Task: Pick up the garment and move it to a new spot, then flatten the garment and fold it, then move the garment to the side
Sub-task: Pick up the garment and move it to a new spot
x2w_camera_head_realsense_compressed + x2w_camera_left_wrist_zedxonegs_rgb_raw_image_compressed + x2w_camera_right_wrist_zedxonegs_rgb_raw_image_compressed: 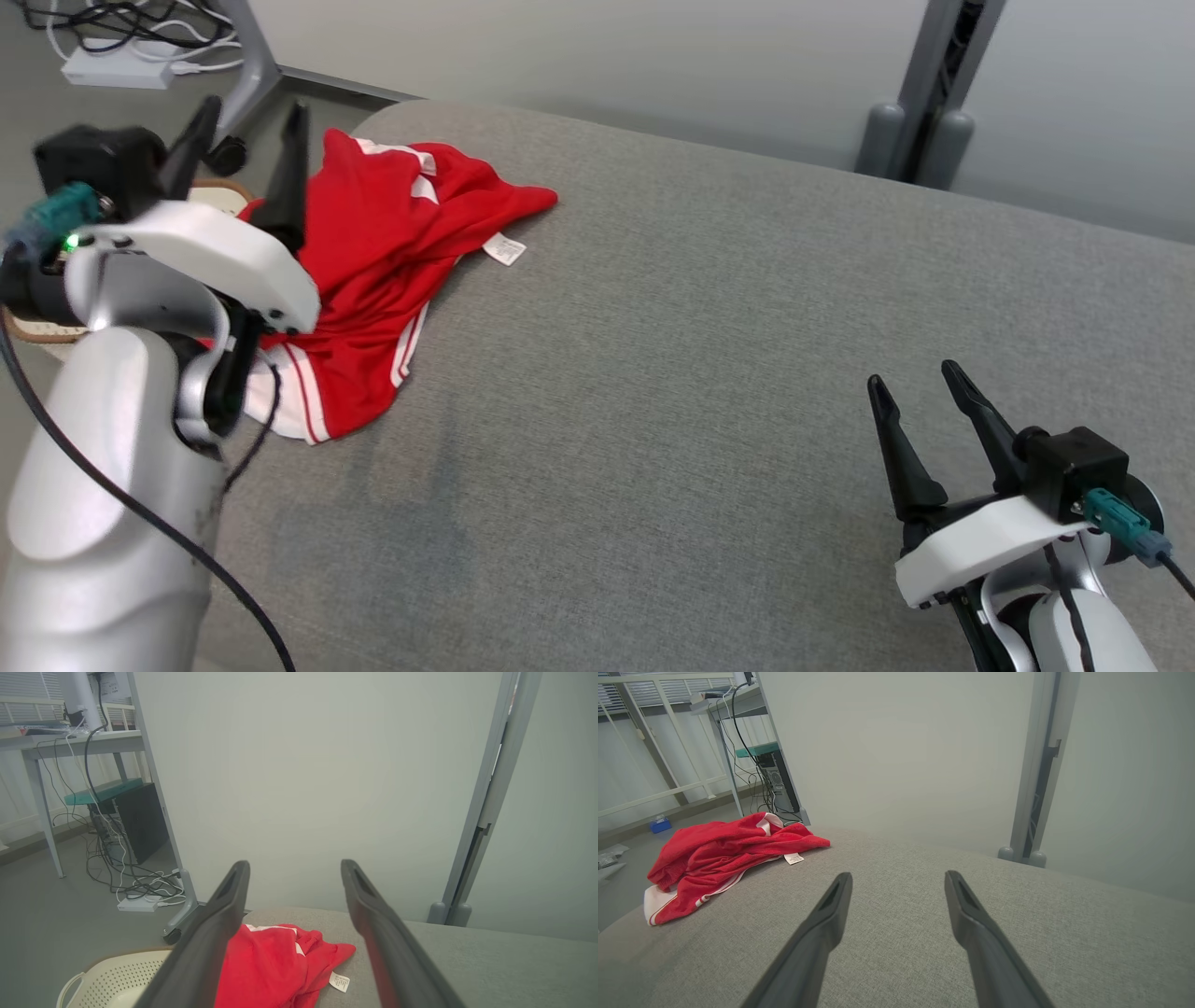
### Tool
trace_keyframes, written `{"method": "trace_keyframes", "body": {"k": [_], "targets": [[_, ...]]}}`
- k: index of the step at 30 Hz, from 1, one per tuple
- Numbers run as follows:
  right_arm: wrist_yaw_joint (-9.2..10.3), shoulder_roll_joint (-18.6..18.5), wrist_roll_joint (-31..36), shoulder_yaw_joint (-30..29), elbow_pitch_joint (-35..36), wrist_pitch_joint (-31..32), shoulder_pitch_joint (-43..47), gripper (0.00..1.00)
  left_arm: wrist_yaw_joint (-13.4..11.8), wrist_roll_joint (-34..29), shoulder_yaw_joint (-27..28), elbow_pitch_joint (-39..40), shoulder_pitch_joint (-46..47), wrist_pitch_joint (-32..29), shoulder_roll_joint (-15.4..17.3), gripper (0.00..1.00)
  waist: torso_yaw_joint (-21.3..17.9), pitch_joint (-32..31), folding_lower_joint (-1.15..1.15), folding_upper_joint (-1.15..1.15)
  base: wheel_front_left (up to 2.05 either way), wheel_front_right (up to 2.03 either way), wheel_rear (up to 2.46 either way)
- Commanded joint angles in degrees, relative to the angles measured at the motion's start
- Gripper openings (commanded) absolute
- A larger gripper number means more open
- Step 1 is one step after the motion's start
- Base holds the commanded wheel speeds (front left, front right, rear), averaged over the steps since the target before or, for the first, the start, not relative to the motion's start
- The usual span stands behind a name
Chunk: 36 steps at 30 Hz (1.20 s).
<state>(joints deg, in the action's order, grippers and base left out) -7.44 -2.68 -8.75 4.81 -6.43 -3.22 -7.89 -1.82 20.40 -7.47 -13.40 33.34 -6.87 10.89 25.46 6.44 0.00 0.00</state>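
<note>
A red garment (383, 261) with white stripes and a white label lies crumpled at the far left corner of the grey cushioned table (700, 373). My left gripper (252, 112) hovers open above the garment's left side, with nothing between its fingers. The left wrist view looks over the garment (271, 970) from above, between the spread fingers of the left gripper (294, 865). My right gripper (920, 378) stands open near the front right of the table, far from the cloth. In the right wrist view the garment (719, 858) lies to the left, beyond the right gripper (899, 877).
A cream perforated basket (107, 980) sits on the floor just off the table's left edge. Cables and a white power strip (117, 70) lie on the floor beyond. A grey partition post (920, 103) stands behind the table.
</note>
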Motion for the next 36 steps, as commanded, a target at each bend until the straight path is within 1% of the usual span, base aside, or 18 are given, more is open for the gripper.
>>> {"method": "trace_keyframes", "body": {"k": [1, 3, 4, 5, 8, 11, 12, 13, 16, 19, 24, 25, 26, 27, 30, 36], "targets": [[-0.09, -0.4, 0.3, 0.3, -0.1, -0.2, -1.0, 1.00, 0.5, 1.1, 1.1, -3.8, 3.1, -1.6, 1.2, 1.00, -3.2, 2.4, 0.00, 0.00, 0.00, 0.00, 0.00], [-0.09, -0.4, 0.6, 0.7, -0.2, -0.1, -1.8, 1.00, 1.2, 1.5, 1.6, -9.2, 6.2, -3.2, 2.5, 1.00, -5.2, 3.8, 0.00, 0.00, 0.00, 0.00, 0.00], [-0.09, -0.4, 0.7, 0.7, -0.4, -0.2, -2.2, 1.00, 1.5, 2.2, 1.8, -12.2, 7.6, -4.1, 2.6, 1.00, -6.2, 4.5, 0.00, 0.00, 0.00, 0.00, 0.00], [-0.09, -0.4, 0.7, 1.2, -0.3, -0.1, -2.7, 1.00, 1.9, 2.2, 2.1, -15.0, 9.0, -4.6, 3.6, 1.00, -7.3, 5.4, 0.00, 0.00, 0.00, 0.00, 0.00], [-0.09, -0.4, 1.0, 1.9, -0.5, -0.1, -4.2, 1.00, 2.5, 2.8, 2.7, -23.2, 12.4, -5.9, 5.3, 1.00, -10.2, 7.9, 0.00, 0.00, 0.00, 0.00, 0.00], [-0.09, -0.4, 1.3, 2.8, -0.6, 0.1, -5.5, 1.00, 2.9, 3.5, 3.9, -31.0, 15.2, -6.8, 7.6, 1.00, -13.1, 10.7, 0.00, 0.00, 0.00, 0.00, 0.00], [-0.09, -0.5, 1.4, 3.2, -0.6, 0.1, -6.2, 1.00, 3.1, 4.4, 4.7, -35.7, 16.5, -7.3, 8.6, 1.00, -14.6, 12.2, 0.00, 0.00, 0.00, 0.00, 0.00], [-0.09, -0.4, 1.7, 3.2, -0.7, 0.1, -6.4, 1.00, 3.1, 4.1, 4.8, -37.8, 17.0, -7.6, 9.5, 1.00, -15.2, 12.9, 0.00, 0.00, 0.00, 0.00, 0.00], [-0.09, -0.4, 2.0, 3.0, -0.5, 0.1, -7.0, 1.00, 3.1, 5.0, 5.5, -41.3, 18.1, -8.1, 10.1, 1.00, -16.1, 14.4, 0.00, 0.00, 0.00, 0.00, 0.00], [-0.09, -0.4, 2.6, 3.0, -0.2, 0.2, -7.7, 1.00, 3.3, 4.8, 5.4, -46.0, 19.1, -8.4, 12.1, 1.00, -17.0, 16.6, 0.00, 0.00, 0.00, 0.00, 0.00], [-0.09, -0.4, 2.5, 4.1, -0.3, -0.1, -9.0, 1.00, 3.7, 5.9, 6.0, -51.7, 20.5, -9.1, 13.1, 1.00, -17.9, 18.5, 0.00, 0.00, 0.00, 0.00, 0.00], [-0.09, -0.4, 2.5, 4.1, -0.5, -0.2, -9.3, 1.00, 3.9, 6.1, 6.0, -52.5, 20.6, -9.3, 13.0, 0.84, -18.0, 18.6, 0.00, 0.00, 0.00, 0.00, 0.00], [-0.09, -0.4, 2.4, 4.2, -0.6, -0.2, -9.4, 1.00, 4.2, 6.1, 5.9, -53.3, 20.7, -9.3, 13.1, 0.36, -18.0, 18.7, 0.00, 0.00, 0.00, 0.00, 0.00], [-0.09, -0.4, 2.3, 4.2, -0.7, -0.3, -9.5, 1.00, 4.3, 6.4, 6.1, -53.8, 21.0, -8.8, 13.1, 0.00, -18.1, 18.7, 0.00, 0.00, 0.00, 0.00, 0.00], [-0.09, -0.4, 2.4, 3.9, -1.0, -0.7, -9.9, 1.00, 3.8, 5.1, 5.2, -53.6, 22.1, -5.0, 14.5, 0.00, -17.9, 18.4, 0.00, 0.00, 0.00, 0.00, 0.00], [-0.09, -0.4, 1.7, 3.1, -2.5, -1.8, -9.3, 1.00, 3.3, 4.3, 5.0, -52.5, 23.9, 3.2, 15.3, 0.00, -17.0, 15.1, 0.00, 0.00, 0.00, 0.00, 0.00]]}}
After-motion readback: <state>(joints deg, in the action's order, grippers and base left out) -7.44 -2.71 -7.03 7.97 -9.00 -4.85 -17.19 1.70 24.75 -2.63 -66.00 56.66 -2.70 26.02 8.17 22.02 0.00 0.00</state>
